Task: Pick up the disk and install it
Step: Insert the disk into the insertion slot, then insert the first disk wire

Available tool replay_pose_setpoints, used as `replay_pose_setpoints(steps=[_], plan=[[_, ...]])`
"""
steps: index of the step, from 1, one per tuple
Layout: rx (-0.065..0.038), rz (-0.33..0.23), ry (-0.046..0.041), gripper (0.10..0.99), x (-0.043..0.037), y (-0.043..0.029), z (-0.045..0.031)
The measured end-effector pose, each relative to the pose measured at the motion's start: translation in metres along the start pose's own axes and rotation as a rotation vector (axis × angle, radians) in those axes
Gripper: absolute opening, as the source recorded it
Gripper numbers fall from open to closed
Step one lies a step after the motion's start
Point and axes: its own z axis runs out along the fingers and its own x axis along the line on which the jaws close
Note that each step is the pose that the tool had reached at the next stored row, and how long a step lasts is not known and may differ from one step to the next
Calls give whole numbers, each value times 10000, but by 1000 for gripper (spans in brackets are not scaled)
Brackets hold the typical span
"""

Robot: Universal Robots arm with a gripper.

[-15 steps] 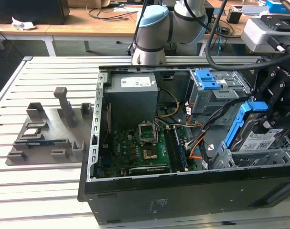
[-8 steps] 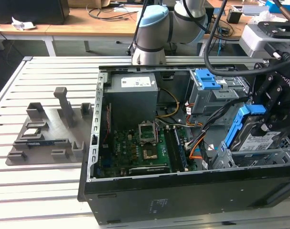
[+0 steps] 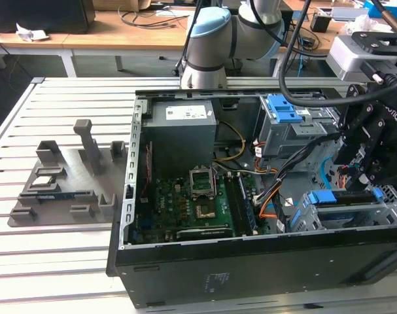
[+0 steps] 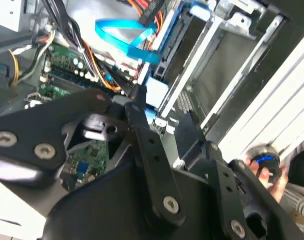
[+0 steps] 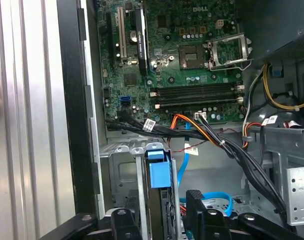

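Hovering at the exterior view's right, the black pincer (image 3: 366, 182) straddles the flat dark, blue-railed disk (image 3: 345, 199), which stands edge-up in the grey metal bay (image 3: 389, 214). Whether it is clamped cannot be told. The disk looks stiff, weighty and shock-sensitive, best held across its flat faces.

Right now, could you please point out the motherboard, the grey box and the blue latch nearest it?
motherboard (image 5: 202, 77): first wrist view, green board beside the socket.
grey box (image 3: 182, 147): exterior view, bare face under its sticker.
blue latch (image 3: 283, 108): exterior view, middle of the blue plastic.
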Motion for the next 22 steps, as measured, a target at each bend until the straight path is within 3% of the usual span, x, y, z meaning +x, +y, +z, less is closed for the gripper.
replay_pose_setpoints(steps=[5, 6, 7, 8, 10, 11, 12, 20, 22], plan=[[0, 0, 2, 486, 0, 0, 1], [0, 0, 2, 357, 0, 0, 1], [1, 0, 2, 298, 0, 0, 1], [1, 0, 2, 298, 0, 0, 2], [0, 1, 2, 180, 0, 0, 2], [1, 0, 2, 180, 0, 0, 3], [1, 0, 2, 118, 0, 0, 3], [0, 0, 2, 106, 0, 0, 7], [0, 1, 2, 173, 0, 0, 8]])
